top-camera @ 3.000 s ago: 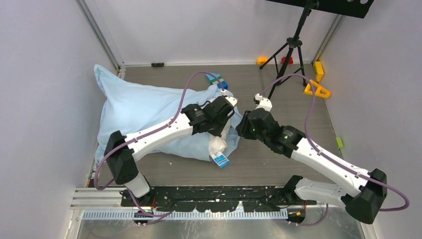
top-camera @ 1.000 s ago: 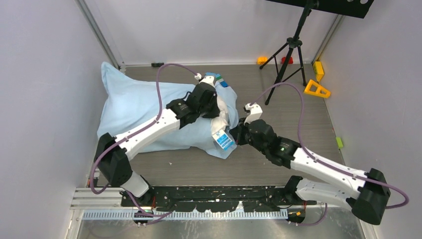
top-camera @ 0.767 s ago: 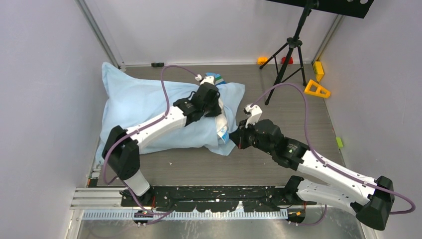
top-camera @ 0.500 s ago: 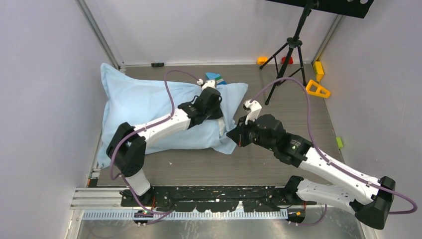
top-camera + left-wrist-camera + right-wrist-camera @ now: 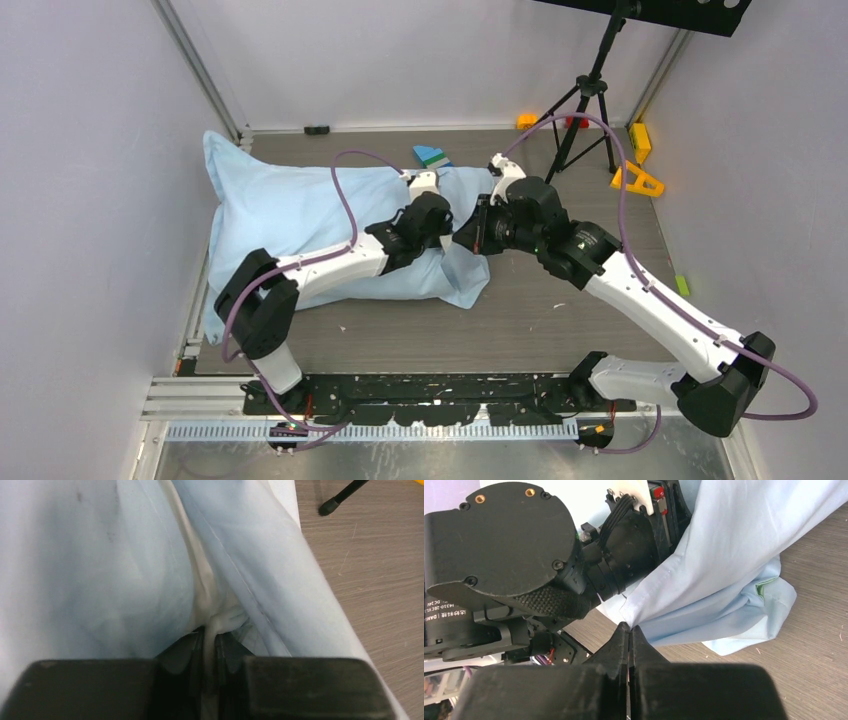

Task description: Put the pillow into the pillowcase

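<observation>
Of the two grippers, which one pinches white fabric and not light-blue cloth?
The left gripper: it is shut on a white fold of the pillow between light-blue layers. The right gripper pinches only the pillowcase, at its light-blue edge.

a black tripod point(image 5: 586, 92) stands at the back, yellow triangular block point(image 5: 640, 179) near it.

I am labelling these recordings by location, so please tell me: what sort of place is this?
Probably a robot test cell in a lab, not a home: plain white walls box in the table, a black tripod stands at the back, and yellow toy blocks lie near the right wall.
</observation>
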`<state>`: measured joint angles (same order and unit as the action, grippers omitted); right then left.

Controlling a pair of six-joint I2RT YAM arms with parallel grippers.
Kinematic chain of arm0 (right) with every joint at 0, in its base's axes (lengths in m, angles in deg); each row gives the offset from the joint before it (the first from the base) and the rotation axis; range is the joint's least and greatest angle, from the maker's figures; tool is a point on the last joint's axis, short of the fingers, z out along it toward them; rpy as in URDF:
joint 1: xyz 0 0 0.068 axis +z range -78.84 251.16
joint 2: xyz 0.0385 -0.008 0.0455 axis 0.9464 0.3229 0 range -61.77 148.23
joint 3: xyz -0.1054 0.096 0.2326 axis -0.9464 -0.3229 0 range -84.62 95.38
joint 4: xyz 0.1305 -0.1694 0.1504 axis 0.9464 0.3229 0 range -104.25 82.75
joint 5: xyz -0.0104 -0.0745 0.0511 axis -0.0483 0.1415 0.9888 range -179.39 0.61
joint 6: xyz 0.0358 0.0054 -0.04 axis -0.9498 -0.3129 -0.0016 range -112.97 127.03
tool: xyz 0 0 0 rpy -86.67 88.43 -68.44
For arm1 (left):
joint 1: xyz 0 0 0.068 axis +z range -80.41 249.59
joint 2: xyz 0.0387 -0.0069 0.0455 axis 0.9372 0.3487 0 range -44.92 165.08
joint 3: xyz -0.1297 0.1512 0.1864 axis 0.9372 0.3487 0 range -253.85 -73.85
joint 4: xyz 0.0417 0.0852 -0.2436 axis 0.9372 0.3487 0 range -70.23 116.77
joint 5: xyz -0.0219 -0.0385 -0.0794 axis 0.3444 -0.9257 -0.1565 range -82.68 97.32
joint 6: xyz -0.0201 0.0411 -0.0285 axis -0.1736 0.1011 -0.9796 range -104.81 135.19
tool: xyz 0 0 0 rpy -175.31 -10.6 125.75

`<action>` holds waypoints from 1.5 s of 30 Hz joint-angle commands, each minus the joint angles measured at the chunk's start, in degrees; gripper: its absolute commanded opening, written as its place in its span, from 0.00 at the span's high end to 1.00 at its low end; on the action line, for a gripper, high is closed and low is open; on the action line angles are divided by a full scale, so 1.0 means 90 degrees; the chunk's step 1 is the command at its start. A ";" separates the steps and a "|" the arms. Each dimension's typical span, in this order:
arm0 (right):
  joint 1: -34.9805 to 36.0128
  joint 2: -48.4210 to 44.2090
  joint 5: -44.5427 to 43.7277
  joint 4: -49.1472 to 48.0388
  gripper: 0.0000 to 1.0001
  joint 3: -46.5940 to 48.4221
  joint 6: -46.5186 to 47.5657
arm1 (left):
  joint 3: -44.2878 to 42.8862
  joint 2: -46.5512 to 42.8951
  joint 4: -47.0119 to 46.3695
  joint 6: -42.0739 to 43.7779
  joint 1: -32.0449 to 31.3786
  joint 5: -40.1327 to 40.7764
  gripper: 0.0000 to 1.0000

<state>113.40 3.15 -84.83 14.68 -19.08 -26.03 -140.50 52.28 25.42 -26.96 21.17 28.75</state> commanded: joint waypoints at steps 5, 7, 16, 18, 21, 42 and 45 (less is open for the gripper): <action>0.0046 -0.0436 0.0031 -0.1068 1.00 0.0047 -0.0425 | 0.0184 -0.1248 0.1820 0.0268 -0.0040 -0.0480 0.52; 0.0047 -0.0542 -0.0064 -0.1134 0.99 -0.0435 -0.0534 | 0.0066 -0.1575 0.2105 0.0295 -0.0039 -0.0690 0.47; 0.0048 -0.0514 0.0009 -0.1147 1.00 -0.1562 -0.0731 | -0.0273 -0.2552 0.2611 0.0376 -0.0042 -0.1038 0.42; 0.0044 -0.0501 -0.0024 -0.1014 0.94 -0.1585 -0.0701 | -0.0476 -0.2613 0.2857 0.0464 -0.0039 -0.1048 0.42; 0.0051 -0.0673 -0.0225 -0.0592 0.72 -0.1348 -0.0536 | -0.0690 -0.2698 0.3279 0.0663 -0.0039 -0.0927 0.43; 0.0530 0.1145 -0.1605 0.0591 0.44 0.0059 0.0130 | -0.0489 -0.1631 0.2976 0.1323 0.0623 -0.1040 0.34; 0.0551 0.1239 -0.2018 0.0854 0.72 0.0153 -0.0073 | -0.0398 -0.1290 0.2745 0.1316 0.0864 -0.1069 0.44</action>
<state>117.73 14.91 -97.51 21.00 -19.30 -25.55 -145.66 37.36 55.23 -16.03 25.95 19.20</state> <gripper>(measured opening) 0.459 0.621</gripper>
